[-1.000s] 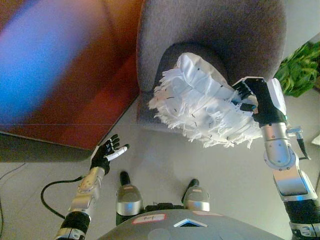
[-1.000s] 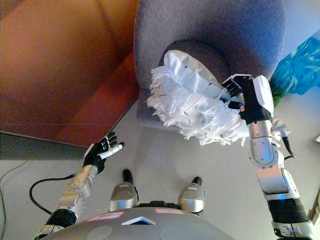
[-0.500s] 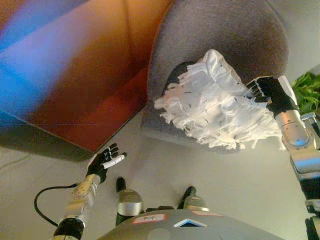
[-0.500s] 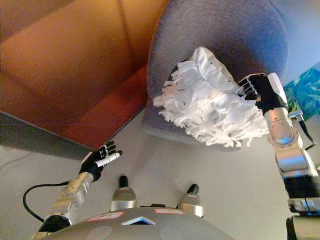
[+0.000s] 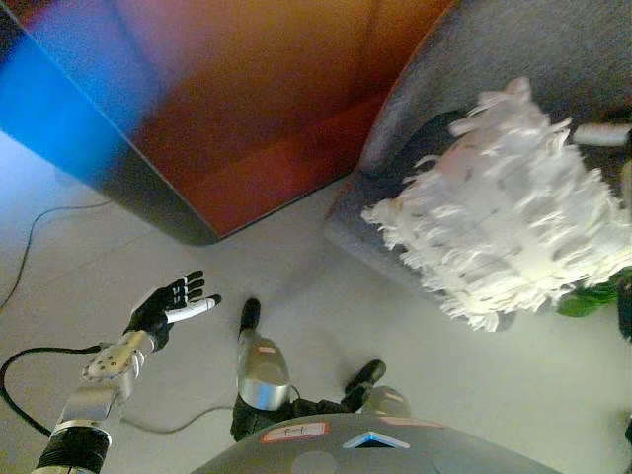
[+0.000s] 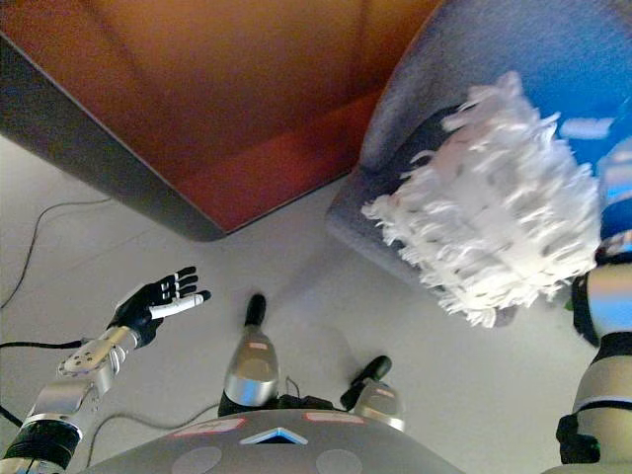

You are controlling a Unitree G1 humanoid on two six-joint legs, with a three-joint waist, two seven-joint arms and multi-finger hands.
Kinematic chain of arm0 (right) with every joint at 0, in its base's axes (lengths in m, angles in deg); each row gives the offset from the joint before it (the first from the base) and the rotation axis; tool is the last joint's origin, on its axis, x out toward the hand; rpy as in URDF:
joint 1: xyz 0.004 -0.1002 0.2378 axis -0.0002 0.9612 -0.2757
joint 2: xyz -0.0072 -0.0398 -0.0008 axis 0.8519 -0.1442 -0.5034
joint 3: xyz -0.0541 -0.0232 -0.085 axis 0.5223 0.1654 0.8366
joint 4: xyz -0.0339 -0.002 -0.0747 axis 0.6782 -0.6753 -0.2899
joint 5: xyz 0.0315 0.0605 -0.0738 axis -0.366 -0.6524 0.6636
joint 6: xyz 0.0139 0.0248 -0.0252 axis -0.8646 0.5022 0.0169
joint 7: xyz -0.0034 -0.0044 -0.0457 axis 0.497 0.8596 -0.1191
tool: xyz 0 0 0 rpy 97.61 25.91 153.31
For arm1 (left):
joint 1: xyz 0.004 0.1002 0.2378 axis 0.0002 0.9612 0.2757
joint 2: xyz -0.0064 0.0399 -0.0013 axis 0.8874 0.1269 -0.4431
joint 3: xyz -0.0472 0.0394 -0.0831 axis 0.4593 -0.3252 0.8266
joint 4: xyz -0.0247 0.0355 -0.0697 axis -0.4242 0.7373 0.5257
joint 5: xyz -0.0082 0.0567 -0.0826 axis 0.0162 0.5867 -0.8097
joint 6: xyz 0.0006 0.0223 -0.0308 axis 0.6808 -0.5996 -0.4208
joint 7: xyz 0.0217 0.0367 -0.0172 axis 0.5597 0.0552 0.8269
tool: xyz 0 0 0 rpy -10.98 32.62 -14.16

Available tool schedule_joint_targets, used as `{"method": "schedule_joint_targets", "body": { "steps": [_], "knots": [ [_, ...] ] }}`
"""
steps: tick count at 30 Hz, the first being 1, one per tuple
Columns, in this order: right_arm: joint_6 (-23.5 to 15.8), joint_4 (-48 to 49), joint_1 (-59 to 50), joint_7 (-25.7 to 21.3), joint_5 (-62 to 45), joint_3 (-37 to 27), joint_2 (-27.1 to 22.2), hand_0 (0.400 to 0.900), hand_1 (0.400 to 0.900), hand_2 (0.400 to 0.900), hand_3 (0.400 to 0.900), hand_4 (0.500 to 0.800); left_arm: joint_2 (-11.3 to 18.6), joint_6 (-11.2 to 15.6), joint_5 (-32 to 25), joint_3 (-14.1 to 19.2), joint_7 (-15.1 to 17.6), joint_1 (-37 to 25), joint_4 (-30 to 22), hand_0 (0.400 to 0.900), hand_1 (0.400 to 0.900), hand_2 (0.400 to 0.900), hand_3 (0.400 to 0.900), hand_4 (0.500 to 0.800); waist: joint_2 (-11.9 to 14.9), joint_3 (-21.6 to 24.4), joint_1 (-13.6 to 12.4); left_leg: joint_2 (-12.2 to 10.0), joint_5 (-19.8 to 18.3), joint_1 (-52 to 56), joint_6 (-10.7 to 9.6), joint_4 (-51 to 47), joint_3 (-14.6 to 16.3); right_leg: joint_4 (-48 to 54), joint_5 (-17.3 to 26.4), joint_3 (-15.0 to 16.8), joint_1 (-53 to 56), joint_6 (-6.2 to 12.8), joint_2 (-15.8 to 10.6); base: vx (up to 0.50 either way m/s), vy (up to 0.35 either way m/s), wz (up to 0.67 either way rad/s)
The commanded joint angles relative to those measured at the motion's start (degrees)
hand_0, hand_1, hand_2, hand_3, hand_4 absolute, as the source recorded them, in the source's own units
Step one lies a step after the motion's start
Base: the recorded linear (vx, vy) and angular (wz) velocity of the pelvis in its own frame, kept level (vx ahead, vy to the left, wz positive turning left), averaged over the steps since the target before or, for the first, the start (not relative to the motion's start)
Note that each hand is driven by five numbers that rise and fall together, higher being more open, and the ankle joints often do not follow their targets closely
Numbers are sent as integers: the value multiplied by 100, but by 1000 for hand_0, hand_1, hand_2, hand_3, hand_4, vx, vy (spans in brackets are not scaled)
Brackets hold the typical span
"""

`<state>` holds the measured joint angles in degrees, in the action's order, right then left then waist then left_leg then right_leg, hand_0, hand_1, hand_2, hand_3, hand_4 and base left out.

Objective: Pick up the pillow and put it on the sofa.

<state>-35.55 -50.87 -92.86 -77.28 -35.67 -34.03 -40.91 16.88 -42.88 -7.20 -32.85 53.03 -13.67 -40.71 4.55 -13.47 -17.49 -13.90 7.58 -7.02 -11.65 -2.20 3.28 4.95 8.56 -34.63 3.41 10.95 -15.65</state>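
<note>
Since a second ago the whole view has swung, so the camera has moved with the robot: the sofa (image 5: 553,59) now sits at the upper right, and the pillow (image 5: 509,202) has gone with it to the right edge. The big orange-brown cabinet (image 5: 257,89) fills the upper left and the grey floor (image 5: 326,326) the bottom.

The pillow, white and shaggy, lies on the sofa seat; its lower fringe is at the seat's front edge. You are in the letting-go step, with the pillow on the seat.

The right hand is hidden behind the pillow at the right edge, so you cannot tell how its fingers stand or whether it still holds the pillow. The left hand (image 5: 166,307) is low at the left, fingers spread and straight, holding nothing.

Next, I think, you must make sure the right hand is open and draw it away from the pillow.
</note>
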Motion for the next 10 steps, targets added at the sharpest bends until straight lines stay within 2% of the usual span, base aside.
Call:
{"method": "schedule_joint_targets", "body": {
  "steps": [1, 3, 4, 5, 7, 10],
  "knots": [
    [-828, 475, -1161, -1112, 161, 420, -913, 900, 900, 900, 900, 800, 281, 334, -216, -501, -114, -470, -771, 900, 900, 900, 900, 800, -39, 208, -431, -148, -512, 578, 121, 33, 82, -234, 122, 75, 293, 405, -449, 90, 49, 4],
    [-1109, 748, -984, -1328, -182, 367, -904, 900, 900, 900, 900, 800, 242, 379, -157, -549, -105, -356, -839, 900, 900, 900, 900, 800, -15, 285, -399, -154, -516, 637, 134, 34, 97, -234, 108, 80, 351, 405, -444, 112, 84, -5],
    [-1327, 1343, -547, -1503, -736, 17, -797, 900, 900, 900, 900, 800, 211, 427, -163, -572, -32, -243, -894, 900, 900, 900, 900, 800, 6, 361, -297, -119, -463, 685, 197, 90, 218, -292, 168, 20, 361, 389, -520, 113, 128, -17],
    [-1521, 1670, -224, -1531, -792, -296, -685, 900, 900, 900, 900, 800, 198, 421, -191, -574, -27, -222, -889, 900, 900, 900, 900, 800, 13, 413, -237, -117, -492, 735, 213, 104, 258, -310, 151, 43, 382, 387, -532, 95, 157, -24],
    [-1758, 2268, 464, -1341, -539, -803, -460, 900, 900, 900, 900, 800, 158, 460, -193, -581, -37, -212, -860, 900, 900, 900, 900, 800, 43, 487, -144, -95, -559, 808, 250, 161, 317, -347, 134, 90, 407, 382, -577, 67, 129, -27],
    [-1994, 3754, 1932, -965, -325, -1412, 83, 900, 900, 900, 900, 800, -108, 619, -205, -613, 34, -250, -612, 900, 900, 900, 900, 800, 14, 569, 186, -47, -708, 1023, 368, 242, 492, -480, 149, 267, 403, 353, -655, 20, 127, -39]
  ]
}}
